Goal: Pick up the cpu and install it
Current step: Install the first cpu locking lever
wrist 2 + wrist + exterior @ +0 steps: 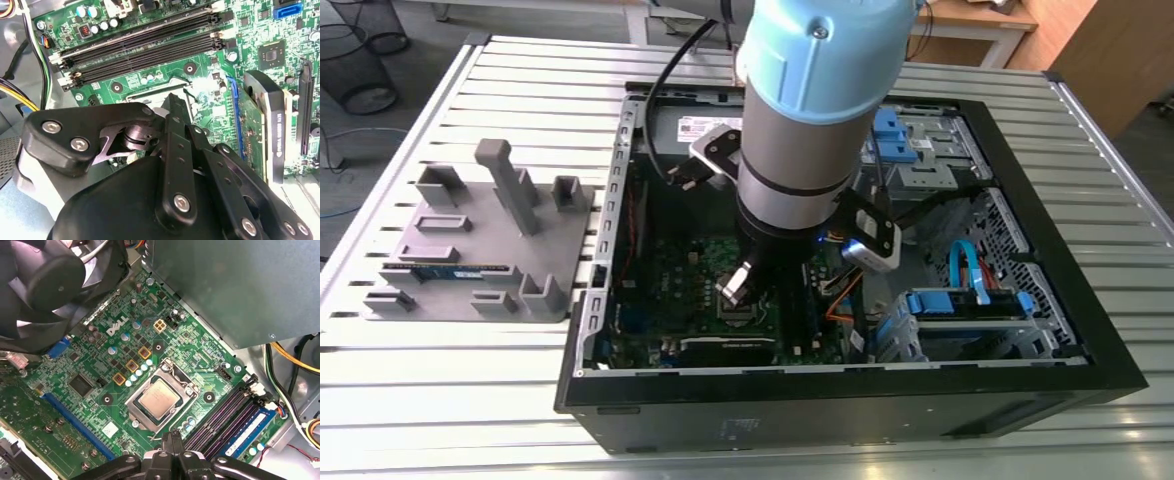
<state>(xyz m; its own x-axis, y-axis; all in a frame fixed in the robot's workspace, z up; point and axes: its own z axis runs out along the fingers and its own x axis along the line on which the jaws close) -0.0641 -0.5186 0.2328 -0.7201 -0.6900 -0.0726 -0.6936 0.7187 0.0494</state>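
The cpu (159,399), a small square chip with a silvery top, lies flat inside the metal socket frame (173,372) on the green motherboard (90,365) in the first wrist view. My gripper (172,439) hovers just beside the socket, above the board, its two black fingers pressed together with nothing between them. In the second wrist view the gripper (172,102) points at the socket, and its body hides the chip. In the exterior view the gripper (736,292) reaches down into the open computer case (854,400).
Black memory slots (225,410) run beside the socket. A black fan (45,285) and a grey metal box (235,285) stand close by. An expansion card (255,130) stands upright on the board. A grey holder (480,240) sits at the exterior view's left.
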